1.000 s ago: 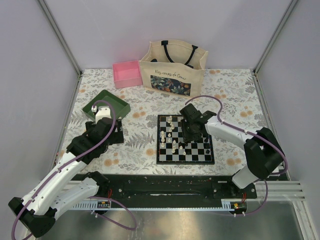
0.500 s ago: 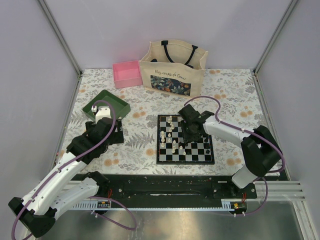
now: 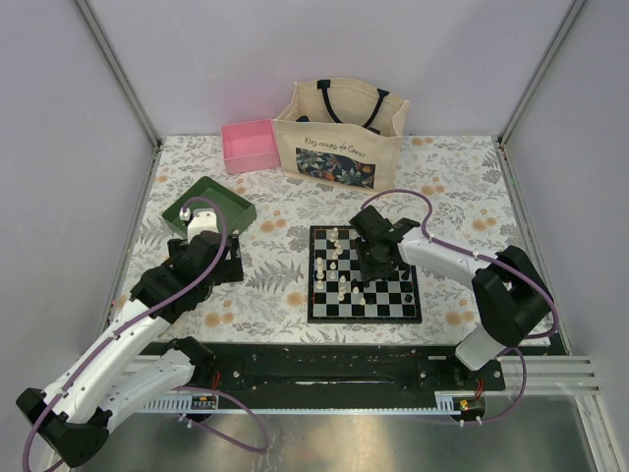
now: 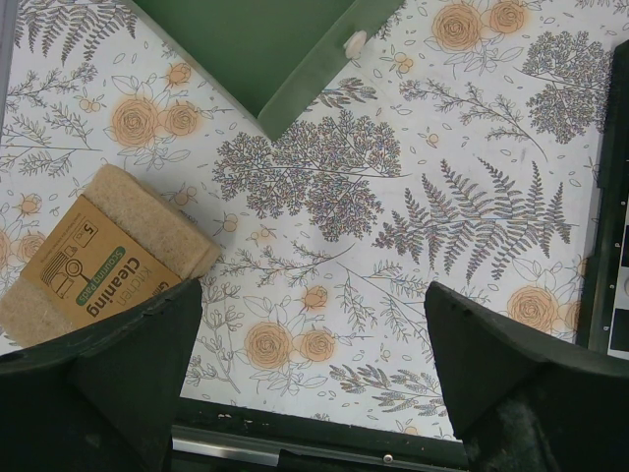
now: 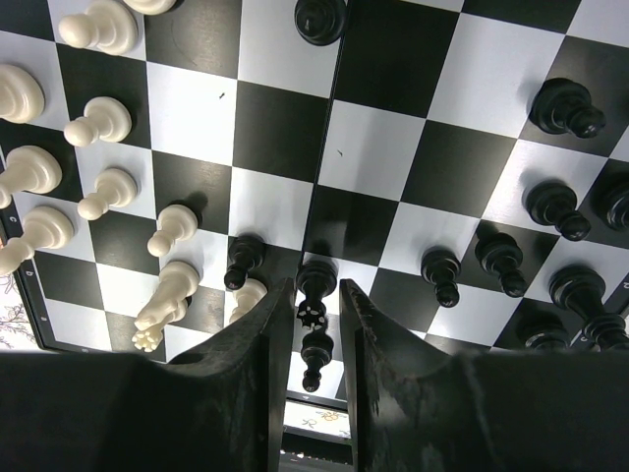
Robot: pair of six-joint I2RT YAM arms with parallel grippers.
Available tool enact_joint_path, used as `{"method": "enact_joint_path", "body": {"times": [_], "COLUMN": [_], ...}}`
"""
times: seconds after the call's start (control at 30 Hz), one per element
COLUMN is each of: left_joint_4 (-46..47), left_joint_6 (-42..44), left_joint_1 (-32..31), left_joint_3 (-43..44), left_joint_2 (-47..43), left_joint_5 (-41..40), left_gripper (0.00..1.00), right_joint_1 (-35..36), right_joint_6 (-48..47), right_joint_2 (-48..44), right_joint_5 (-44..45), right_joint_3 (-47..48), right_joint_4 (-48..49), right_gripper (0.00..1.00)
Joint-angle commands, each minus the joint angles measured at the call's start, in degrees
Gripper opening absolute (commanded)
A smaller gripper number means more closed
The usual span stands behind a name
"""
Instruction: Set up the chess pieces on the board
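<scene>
Right gripper (image 5: 314, 295): fingers drawn in since a second ago to flank a black chess piece (image 5: 315, 278) standing on the board (image 5: 378, 147), clamp unconfirmed, pickup likely beginning; left gripper (image 4: 313, 315) wide, empty.

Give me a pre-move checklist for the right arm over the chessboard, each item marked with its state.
1. A black piece sits between the fingers of the right gripper: ok.
2. Fingers actually clamped on it: cannot tell, contact is unclear.
3. Neighbours clear of the fingers: not ok, a cream piece stands right beside one finger.
4. The left gripper is open, empty and away from the board: ok.
5. The board lies flat: ok.
</scene>
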Motion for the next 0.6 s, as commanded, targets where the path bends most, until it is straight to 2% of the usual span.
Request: {"method": "enact_joint_path", "body": {"times": [0.0, 0.13, 0.57], "left_joint_4": [2.05, 2.05, 1.97], "left_joint_6": [0.58, 0.67, 0.76], "left_joint_1": [0.27, 0.27, 0.27], "left_joint_3": [1.57, 1.57, 1.57], "left_joint_2": [-0.59, -0.5, -0.33], "left_joint_5": [-0.03, 0.15, 0.06], "left_gripper": [0.99, 0.99, 0.99], "right_joint_1": [0.64, 0.73, 1.25], "right_joint_6": [-0.18, -0.09, 0.09], "right_joint_2": [0.28, 0.54, 0.81], "right_joint_5": [-0.06, -0.15, -0.24], "right_joint_3": [2.48, 2.39, 2.04], "right_joint_4": [-0.51, -0.51, -0.42], "right_gripper": [0.35, 0.38, 0.34]}}
